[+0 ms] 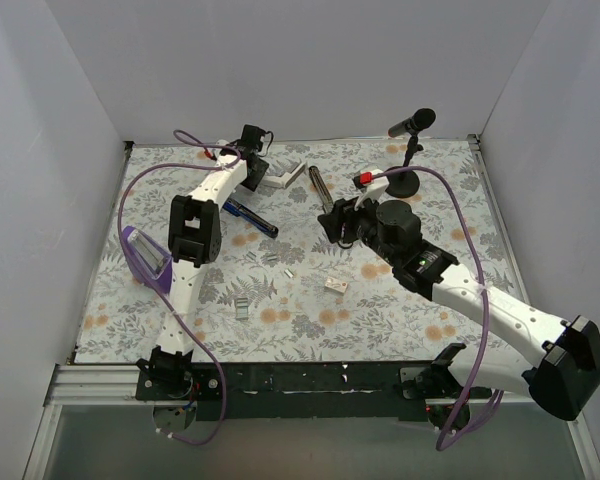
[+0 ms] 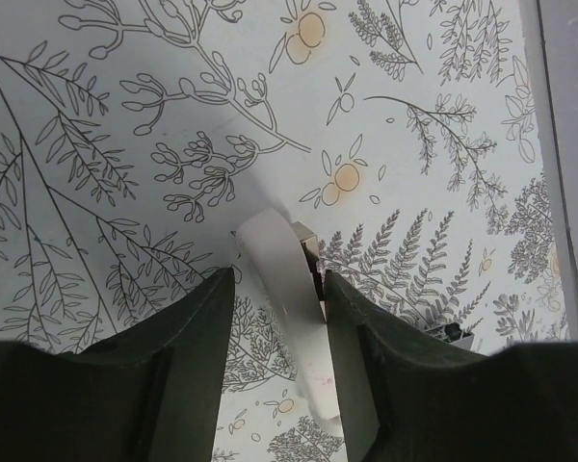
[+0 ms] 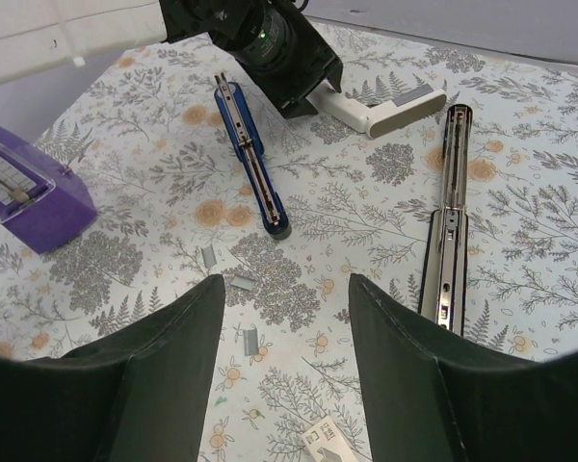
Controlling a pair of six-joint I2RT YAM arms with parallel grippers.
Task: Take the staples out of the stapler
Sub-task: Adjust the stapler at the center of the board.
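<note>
Starting at the left, the purple block (image 3: 29,197) sits apart from everything and is not at risk. The left tool (image 2: 279,281) stands half-wide astride a white hinged piece (image 2: 275,252) at the far side of the desk (image 3: 530,289). One finger seems to touch the piece and the other shows a sliver of gap, so I cannot tell whether it is gripped. A lopsided pinch could skid or tip that piece.

The stapler (image 3: 252,159), blue and black with a silver channel, lies flat just near that tool. Its far end passes under the tool's body, so a careless swing could knock it. Whether staples remain in its channel is too small to tell.

Loose staples (image 3: 243,282) lie scattered nearer the arms, and a low sweep would scatter them further. A silver-and-black bar (image 3: 445,260) lies well apart to the right. I cannot tell whether it belongs to the stapler.

The right tool (image 3: 284,281) hovers wide and empty above the staples, its own fingers hiding the desk beneath. The microphone (image 1: 412,123) stands beyond.
</note>
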